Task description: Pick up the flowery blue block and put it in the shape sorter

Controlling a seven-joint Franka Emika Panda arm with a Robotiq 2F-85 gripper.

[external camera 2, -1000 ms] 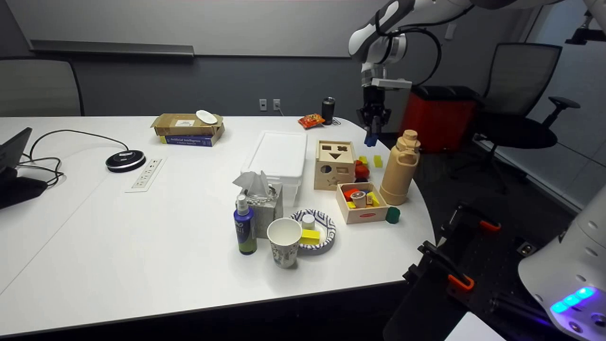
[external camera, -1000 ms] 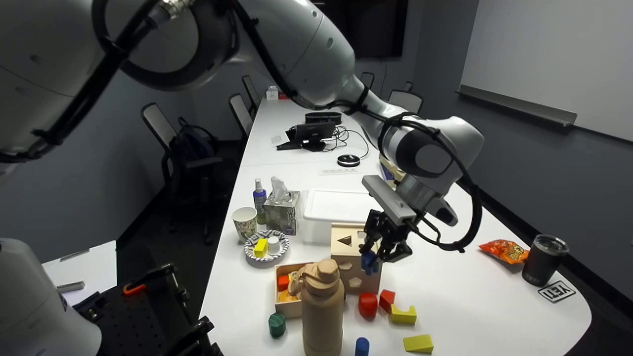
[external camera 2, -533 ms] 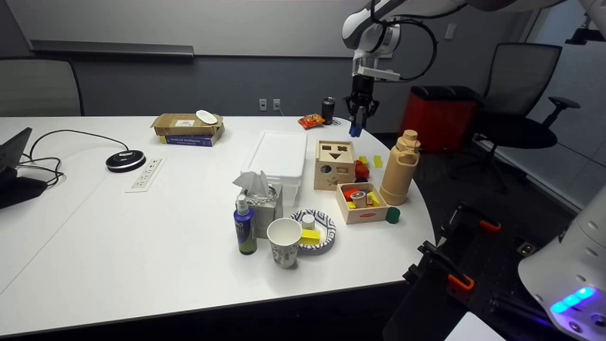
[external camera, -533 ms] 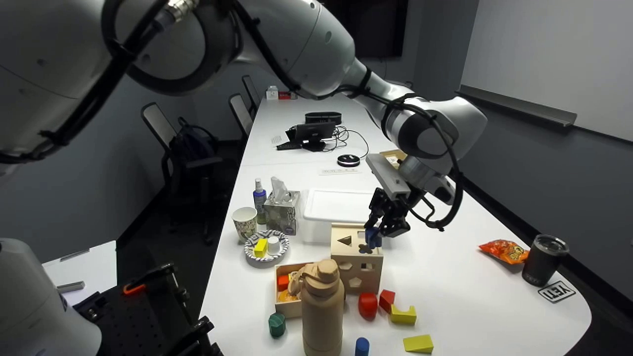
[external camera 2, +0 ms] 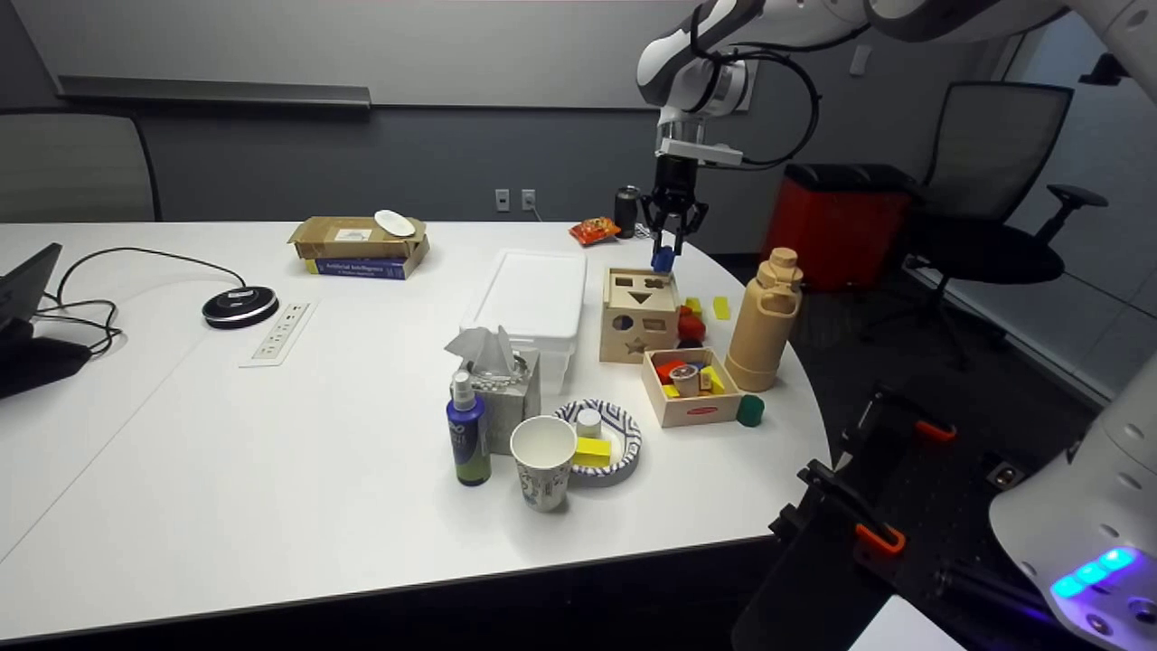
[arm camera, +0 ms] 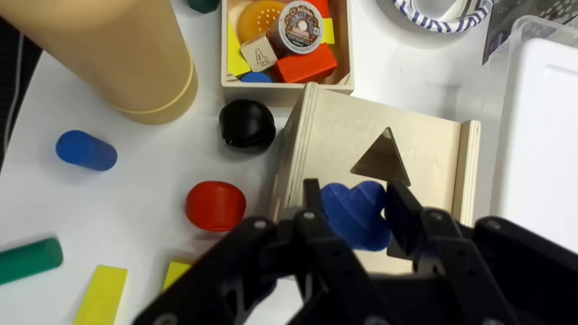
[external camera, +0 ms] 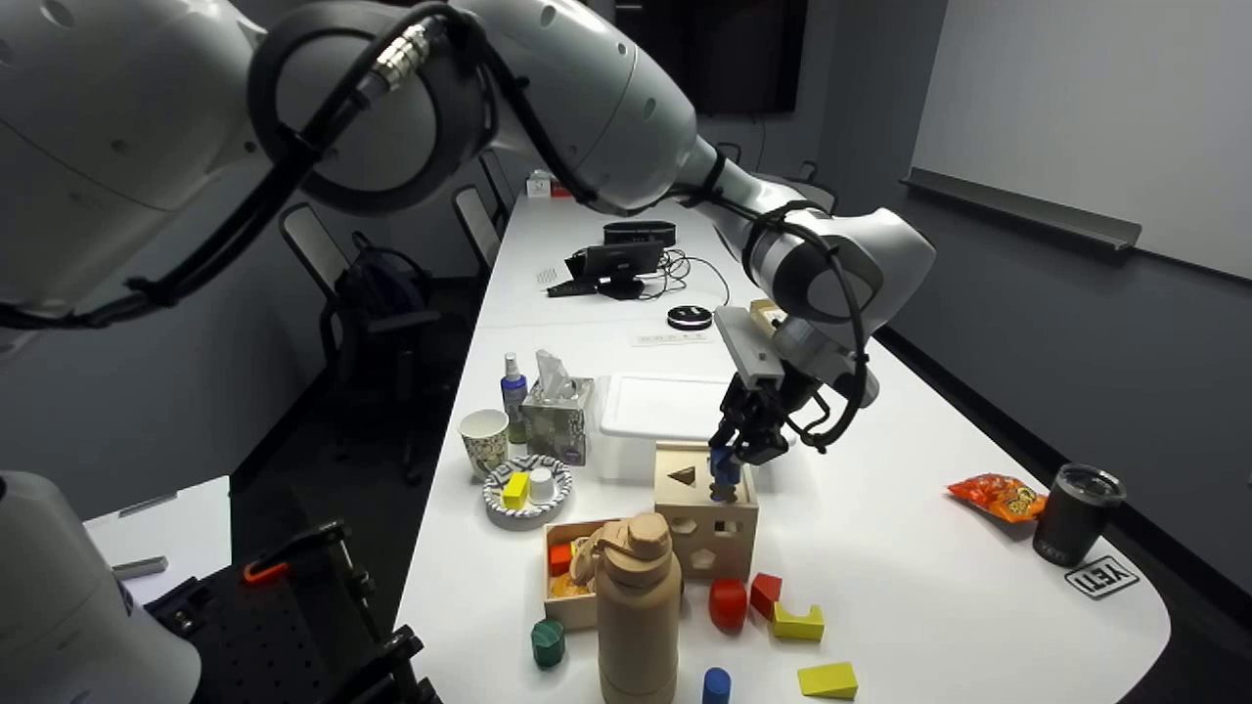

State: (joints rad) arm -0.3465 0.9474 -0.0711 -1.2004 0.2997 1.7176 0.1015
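The white bench spreads out beneath the shape sorter, and here's the big pale arm, stretched across to end right above the sorter. Next in bulk, the white-lidded container, sitting just beside the sorter. The sorter itself stands upright, pale wood, a triangular hole plain to see on top. Tall tan bottle upright near the sorter, and tucked in by one corner of the sorter comes the open wooden tray, full of coloured pieces; whether tray and sorter touch, I can't call. Patterned plate next, lying farther from the sorter than that tray. Up to the black fingers now, over the sorter, with a piece pinched from both sides! Among the blocks, there's a red rounded block near the sorter and a black rounded block just beside its edge. And the pinched piece? It's the flowery blue block, right between those fingers, over the sorter's top face in the wrist view; whether it touches the wood, I cannot tell.
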